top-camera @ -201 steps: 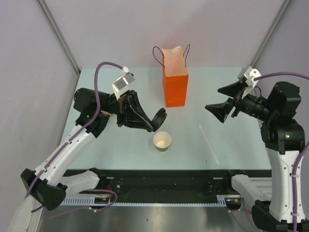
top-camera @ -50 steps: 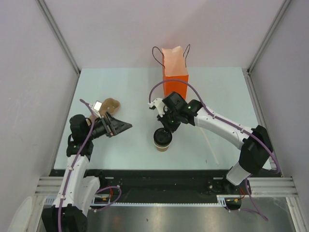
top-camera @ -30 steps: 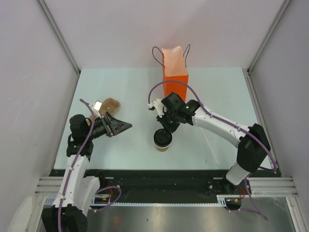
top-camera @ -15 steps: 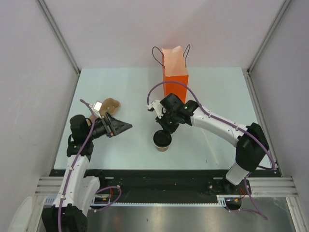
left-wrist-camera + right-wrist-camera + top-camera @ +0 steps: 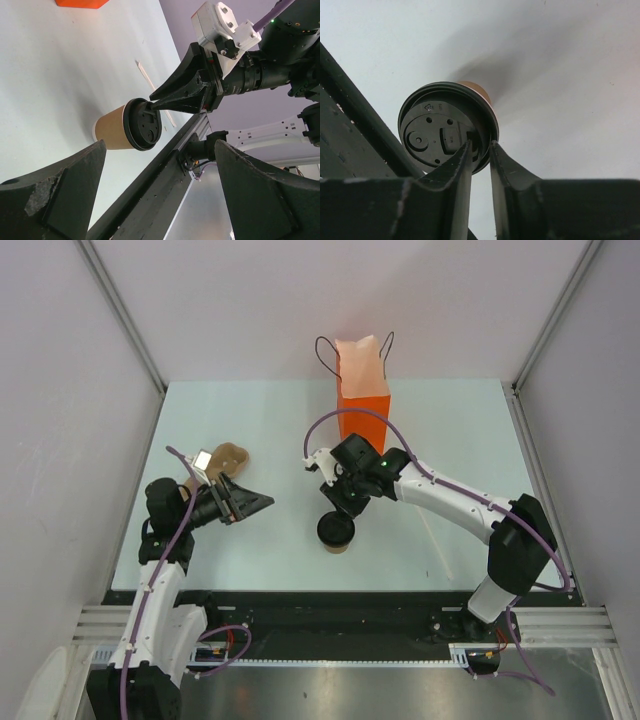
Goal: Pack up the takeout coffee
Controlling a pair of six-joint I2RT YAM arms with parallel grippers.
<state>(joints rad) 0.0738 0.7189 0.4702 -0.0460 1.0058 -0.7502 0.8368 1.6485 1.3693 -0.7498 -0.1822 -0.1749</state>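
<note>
I judge capping done: the cup [image 5: 336, 532] stands lidded on the surface [image 5: 250, 420], toward its near edge. My right hand [image 5: 480, 147] straddles the rim of the lid [image 5: 440, 132], barely parted; pinching or not, I cannot tell. Next, grip the cup's body for the bag [image 5: 362, 410].

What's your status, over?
Left gripper open, aside. Right gripper slightly open, tips at the lid. Cup lidded, upright, outside orange bag. Only the right arm between them.

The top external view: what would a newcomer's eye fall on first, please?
The tall orange paper bag with black cord handles stands far back on the pale table. Nearer, the right gripper is poised at the round black plastic lid on a small tan paper cup; the left gripper gapes open alongside.
</note>
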